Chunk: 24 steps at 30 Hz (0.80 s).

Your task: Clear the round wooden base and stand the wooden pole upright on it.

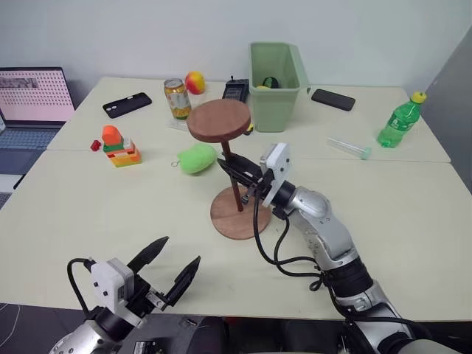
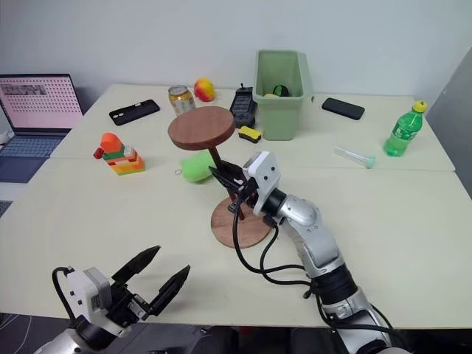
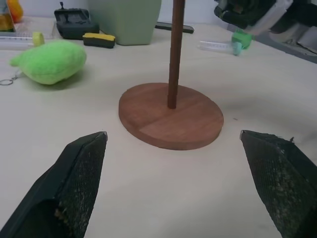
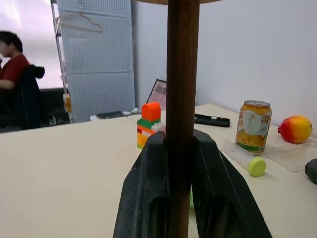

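The round wooden base (image 1: 225, 221) lies flat on the table's middle. The wooden pole (image 1: 235, 184) leans to the left on the base, its rod meeting the centre (image 3: 172, 101), with its own disc (image 1: 219, 120) at the top. My right gripper (image 1: 229, 168) is shut on the rod about halfway up, both fingers (image 4: 148, 193) pressed against its sides. At the near left edge of the table my left gripper (image 1: 181, 249) hangs open and holds nothing, pointing toward the base (image 3: 171, 124) from a short way off.
A green plush (image 1: 197, 158) lies just left of the pole. Behind are a can (image 1: 177, 98), a green bin (image 1: 276, 77), two phones (image 1: 127, 105) (image 1: 332, 99), toy blocks (image 1: 119, 149), a green bottle (image 1: 398, 122) and a laptop (image 1: 33, 96). A person (image 4: 12, 64) sits beyond the table.
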Motion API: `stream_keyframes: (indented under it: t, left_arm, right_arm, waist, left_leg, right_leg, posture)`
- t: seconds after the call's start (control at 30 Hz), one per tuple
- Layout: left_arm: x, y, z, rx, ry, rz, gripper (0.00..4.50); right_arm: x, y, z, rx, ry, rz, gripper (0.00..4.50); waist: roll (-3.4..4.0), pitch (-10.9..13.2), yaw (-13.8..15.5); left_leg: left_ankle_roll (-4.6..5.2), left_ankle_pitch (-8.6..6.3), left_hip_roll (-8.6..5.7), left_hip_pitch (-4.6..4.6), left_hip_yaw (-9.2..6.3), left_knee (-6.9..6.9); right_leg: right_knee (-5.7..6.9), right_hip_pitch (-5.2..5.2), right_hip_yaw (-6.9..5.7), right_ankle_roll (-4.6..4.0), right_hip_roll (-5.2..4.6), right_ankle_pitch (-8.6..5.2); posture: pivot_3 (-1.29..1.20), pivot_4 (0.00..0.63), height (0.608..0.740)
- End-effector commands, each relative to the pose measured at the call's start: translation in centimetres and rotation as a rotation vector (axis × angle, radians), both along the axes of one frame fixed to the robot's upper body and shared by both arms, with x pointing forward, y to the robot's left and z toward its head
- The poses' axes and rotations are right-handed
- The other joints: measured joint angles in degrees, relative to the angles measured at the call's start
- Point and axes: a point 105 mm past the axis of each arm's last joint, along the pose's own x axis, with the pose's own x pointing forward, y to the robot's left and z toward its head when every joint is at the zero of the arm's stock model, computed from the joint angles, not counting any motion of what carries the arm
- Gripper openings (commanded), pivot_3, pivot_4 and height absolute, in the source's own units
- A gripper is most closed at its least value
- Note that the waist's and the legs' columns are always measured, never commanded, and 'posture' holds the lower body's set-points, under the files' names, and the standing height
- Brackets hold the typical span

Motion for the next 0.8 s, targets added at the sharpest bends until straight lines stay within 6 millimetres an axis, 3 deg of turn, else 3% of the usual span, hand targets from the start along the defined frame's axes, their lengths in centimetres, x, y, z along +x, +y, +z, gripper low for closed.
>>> stream_keyframes:
  t: [0.03,0.27,0.5,0.8]
  left_arm:
    - [0.2,-0.8,1.6,-0.007,-0.032,-0.014,4.50]
    - [0.8,-1.5,3.2,-0.006,-0.038,-0.015,4.50]
    - [1.2,-1.7,3.7,-0.004,-0.032,-0.015,4.50]
    - [1.4,-2.3,4.0,-0.007,-0.028,-0.015,4.50]
  right_arm:
    - [1.1,-2.2,-4.9,-0.138,0.173,-0.067,0.23]
    - [1.3,-2.2,-6.5,-0.182,0.276,-0.088,0.23]
    - [1.4,-2.4,-8.8,-0.225,0.404,-0.110,0.23]
    - [1.0,-2.8,-11.5,-0.364,0.415,-0.111,0.23]
  waist:
    - [0.12,-0.3,0.0]
    - [0.38,-0.8,0.0]
    - [0.62,-1.0,-0.1]
    - [0.64,-1.7,-0.1]
  left_leg:
    - [0.00,0.00,0.00,0.01,0.01,0.00]
    - [0.00,0.00,-0.01,0.16,0.00,-0.01]
    - [0.03,-0.02,0.03,1.06,-0.01,-0.21]
    - [0.02,-0.02,0.03,1.15,-0.02,-0.26]
  right_leg:
    - [-0.02,0.03,0.01,0.00,0.00,0.00]
    - [-0.09,0.22,0.00,0.01,0.03,0.01]
    - [-0.42,0.93,0.01,-0.06,0.06,-0.06]
    - [-0.48,0.94,0.02,-0.07,0.05,-0.08]
  posture:
    - [0.00,0.150,0.740]
    - [0.00,0.150,0.740]
    - [0.00,0.150,0.740]
    - [0.00,0.150,0.740]
